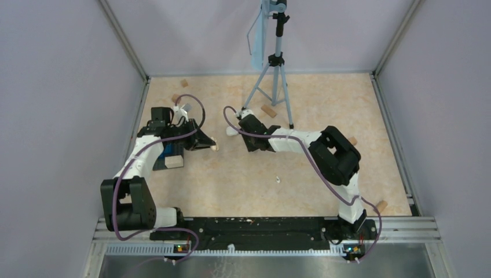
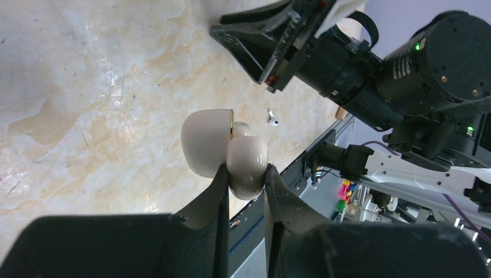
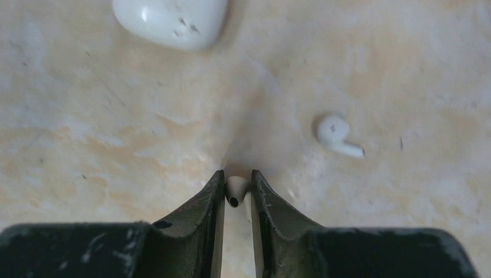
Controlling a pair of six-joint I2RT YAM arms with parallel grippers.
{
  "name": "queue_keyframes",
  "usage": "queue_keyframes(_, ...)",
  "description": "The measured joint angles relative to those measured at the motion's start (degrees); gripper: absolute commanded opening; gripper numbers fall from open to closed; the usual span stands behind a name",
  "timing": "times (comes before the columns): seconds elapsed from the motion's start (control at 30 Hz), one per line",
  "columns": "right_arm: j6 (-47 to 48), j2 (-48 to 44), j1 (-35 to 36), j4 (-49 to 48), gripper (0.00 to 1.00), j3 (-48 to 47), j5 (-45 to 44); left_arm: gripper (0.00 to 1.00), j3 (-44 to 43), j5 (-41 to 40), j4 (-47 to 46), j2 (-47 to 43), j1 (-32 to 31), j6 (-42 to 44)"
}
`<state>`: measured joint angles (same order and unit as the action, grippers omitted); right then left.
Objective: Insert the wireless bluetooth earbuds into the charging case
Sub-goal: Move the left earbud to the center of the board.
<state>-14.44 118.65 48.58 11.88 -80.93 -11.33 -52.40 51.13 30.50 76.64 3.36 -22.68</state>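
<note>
Wireless bluetooth earbuds, tiny glossy white plastic slivers, lie in several spots. One (image 3: 234, 192) is clamped between the right jaws, at or just above the tan marbled surface (image 3: 87, 116), with only its rounded end showing. Another (image 3: 337, 136) lies loose at 2 o'clock from it, and the top view shows one (image 1: 278, 179) alone near the surface's middle.

Each looks feather-light, rigid and slick, so a hard pinch could squirt it out. The bulb should offer surer purchase than the thin stem.

The left jaws are clamped on an open rounded white charging case (image 2: 247, 165), lid (image 2: 205, 142) swung back, at 8 o'clock from the right arm's tip. A closed white case (image 3: 171, 20) sits at 11 o'clock from the pinched bud.

There is open room between the arms. A light blue tripod (image 1: 277, 75) stands at 12 o'clock.
</note>
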Motion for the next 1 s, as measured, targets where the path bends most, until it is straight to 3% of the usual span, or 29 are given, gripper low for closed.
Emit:
queue_keyframes(0.37, -8.63, -21.20, -2.99, -0.11, 0.19, 27.45, -4.55, 0.00, -1.31, 1.99, 2.73, 2.64, 0.00, 2.97)
queue_keyframes(0.53, -13.44, -27.15, -7.91, 0.09, 0.19, 33.92, -6.49, 0.00, -1.01, 2.84, 2.45, 2.64, 0.00, 2.78)
queue_keyframes(0.57, -14.56, -27.67, -8.61, 0.24, 0.22, 34.49, -6.97, 0.00, -1.01, 2.97, 2.47, 2.64, 0.00, 2.82)
queue_keyframes(0.7, -19.76, -28.48, -9.88, 0.52, 0.50, 35.30, -7.63, 0.00, -1.01, 2.99, 2.64, 2.64, 0.00, 3.02)
queue_keyframes(1.0, -26.82, -28.50, -10.12, -1.97, 0.53, 35.28, -3.17, 0.00, -1.03, 2.93, 4.09, 2.64, -0.02, 4.04)
